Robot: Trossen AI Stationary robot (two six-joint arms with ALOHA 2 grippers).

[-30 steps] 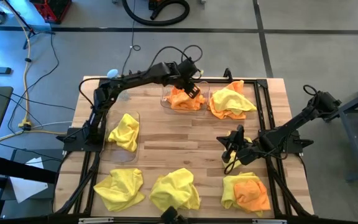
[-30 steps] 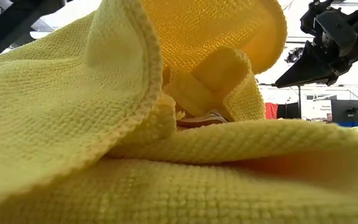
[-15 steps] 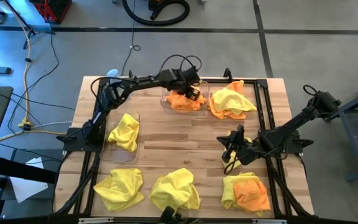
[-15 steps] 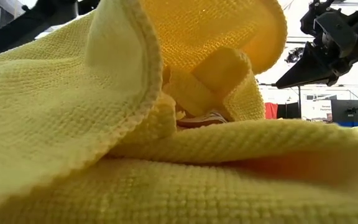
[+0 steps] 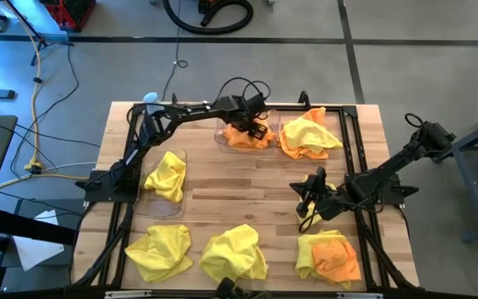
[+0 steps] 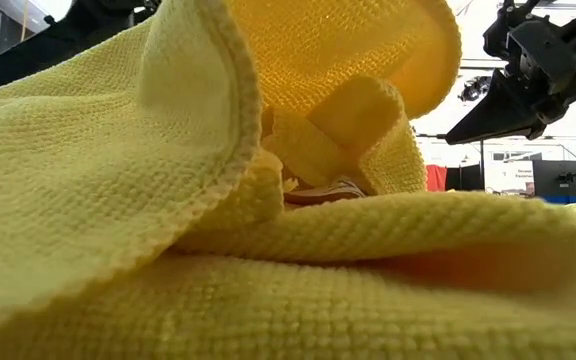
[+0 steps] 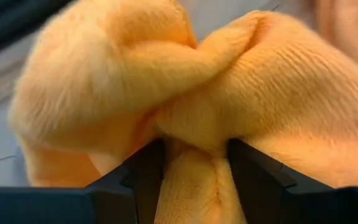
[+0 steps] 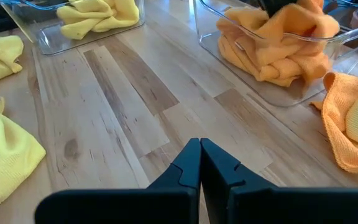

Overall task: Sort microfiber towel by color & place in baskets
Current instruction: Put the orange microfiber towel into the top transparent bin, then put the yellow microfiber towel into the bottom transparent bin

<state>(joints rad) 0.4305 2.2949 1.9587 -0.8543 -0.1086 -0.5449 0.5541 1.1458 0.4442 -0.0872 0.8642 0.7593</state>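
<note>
The bench [image 5: 247,203] is viewed from directly overhead; the low view is blocked by a yellow towel [image 6: 168,200] lying close against it.

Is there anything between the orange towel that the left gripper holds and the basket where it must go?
Nothing visible. The left gripper holds the orange towel, already low over the far basket of orange towels. The right gripper waits shut, away from it.

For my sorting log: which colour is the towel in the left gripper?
Orange towel, clearest in the left wrist view.
</note>
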